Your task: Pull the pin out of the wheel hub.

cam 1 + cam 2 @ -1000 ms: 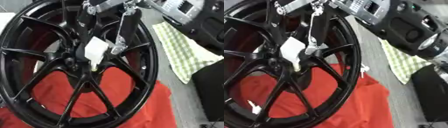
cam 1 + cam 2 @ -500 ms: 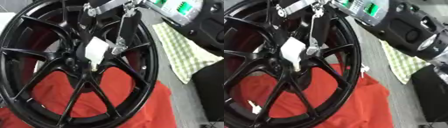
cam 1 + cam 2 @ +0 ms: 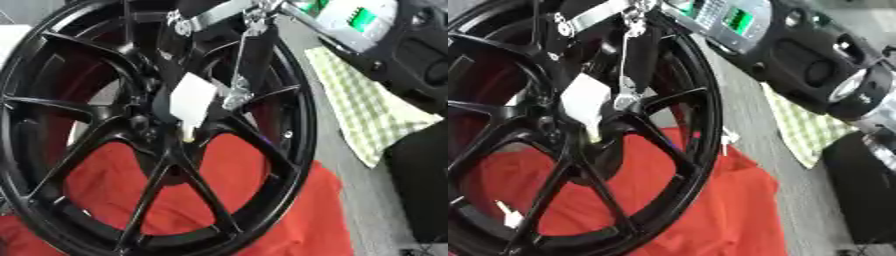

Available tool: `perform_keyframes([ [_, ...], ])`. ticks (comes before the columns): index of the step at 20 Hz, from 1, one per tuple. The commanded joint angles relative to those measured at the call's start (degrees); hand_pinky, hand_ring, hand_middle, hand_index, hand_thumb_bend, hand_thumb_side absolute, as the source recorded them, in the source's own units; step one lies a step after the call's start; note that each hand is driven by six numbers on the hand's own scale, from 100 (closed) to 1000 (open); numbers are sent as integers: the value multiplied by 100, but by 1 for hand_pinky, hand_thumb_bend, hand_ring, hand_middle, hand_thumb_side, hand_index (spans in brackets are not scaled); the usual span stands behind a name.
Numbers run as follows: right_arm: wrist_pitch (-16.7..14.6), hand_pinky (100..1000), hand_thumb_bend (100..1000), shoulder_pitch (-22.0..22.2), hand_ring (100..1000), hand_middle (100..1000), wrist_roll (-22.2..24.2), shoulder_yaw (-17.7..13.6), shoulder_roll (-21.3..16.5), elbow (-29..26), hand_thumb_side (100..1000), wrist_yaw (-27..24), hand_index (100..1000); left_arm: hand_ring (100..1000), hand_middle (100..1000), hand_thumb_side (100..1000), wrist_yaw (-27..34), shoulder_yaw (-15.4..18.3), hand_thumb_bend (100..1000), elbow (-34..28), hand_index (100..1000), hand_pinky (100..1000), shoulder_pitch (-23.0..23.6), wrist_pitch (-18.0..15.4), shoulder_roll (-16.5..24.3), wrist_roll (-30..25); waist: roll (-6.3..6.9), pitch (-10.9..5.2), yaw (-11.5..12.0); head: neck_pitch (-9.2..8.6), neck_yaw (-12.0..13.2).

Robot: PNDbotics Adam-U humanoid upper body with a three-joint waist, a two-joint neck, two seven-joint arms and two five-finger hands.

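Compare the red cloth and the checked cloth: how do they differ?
Colour: the red cloth is plain red; the checked cloth is pale green-and-white check.
Place: the red cloth lies under the black wheel, showing between its spokes; the checked cloth lies to the wheel's right, partly under the robot's right arm.
Extent: the red cloth covers more of the view.
Both lie on the grey surface.

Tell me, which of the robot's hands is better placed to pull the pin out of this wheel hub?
The right. The right hand comes down from the upper right onto the wheel hub, its tip just above the small pale pin. No left hand shows in either view.
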Motion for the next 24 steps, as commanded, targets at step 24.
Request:
perform_keyframes([
  [24,479,790,394,-127,656,481,-257,-165,-153,-79,275,-382,529,701,680,859,-21,31,100,-53,735,713,-40,2,70,-12,38,-120,-43,35,-26],
])
